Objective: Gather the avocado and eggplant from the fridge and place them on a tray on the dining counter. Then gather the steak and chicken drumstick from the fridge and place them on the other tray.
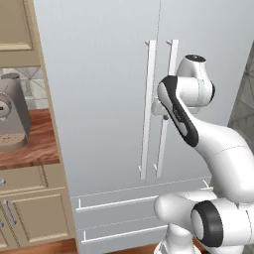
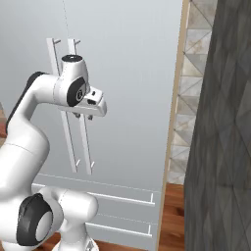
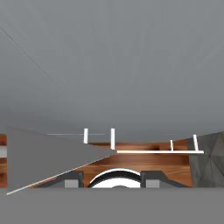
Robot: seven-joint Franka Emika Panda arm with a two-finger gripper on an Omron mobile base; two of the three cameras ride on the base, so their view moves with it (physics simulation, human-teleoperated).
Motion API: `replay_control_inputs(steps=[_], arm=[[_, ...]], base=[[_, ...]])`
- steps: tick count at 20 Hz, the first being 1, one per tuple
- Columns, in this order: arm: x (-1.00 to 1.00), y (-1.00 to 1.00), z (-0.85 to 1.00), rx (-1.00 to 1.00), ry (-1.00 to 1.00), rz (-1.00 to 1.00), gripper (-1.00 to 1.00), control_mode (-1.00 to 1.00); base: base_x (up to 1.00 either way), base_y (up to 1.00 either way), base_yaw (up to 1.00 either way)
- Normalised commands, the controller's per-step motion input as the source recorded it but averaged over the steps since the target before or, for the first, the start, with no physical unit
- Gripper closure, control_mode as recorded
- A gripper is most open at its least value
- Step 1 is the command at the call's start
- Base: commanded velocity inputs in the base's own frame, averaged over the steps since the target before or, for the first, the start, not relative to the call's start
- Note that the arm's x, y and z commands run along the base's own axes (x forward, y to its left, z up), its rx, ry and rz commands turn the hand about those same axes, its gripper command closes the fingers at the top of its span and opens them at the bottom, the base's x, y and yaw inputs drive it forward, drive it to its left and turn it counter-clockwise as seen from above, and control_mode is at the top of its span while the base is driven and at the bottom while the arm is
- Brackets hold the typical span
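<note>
Right base view puts your end effector (image 2: 84,116) at the fridge's right handle (image 2: 83,105); grip state unclear. Grasp that rigid, slick bar mid-length.

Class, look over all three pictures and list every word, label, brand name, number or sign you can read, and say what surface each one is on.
There are none to read. The fridge doors are plain grey, with bare white door handles and no brand badge. The coffee machine on the wooden counter shows no legible lettering, and the cabinet doors carry no markings either; the white robot arm's small markings are too blurred to read.
</note>
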Motion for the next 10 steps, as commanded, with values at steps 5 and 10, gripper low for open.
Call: replay_control_inputs(steps=[5,10], arm=[[-0.05,0.0,0.0,0.0,0.0,0.0,-1.0,1.0],[0.0,0.0,0.0,0.0,0.0,0.0,-1.0,1.0]], base=[[-0.15,0.04,0.0],[-0.22,0.37,0.0]])
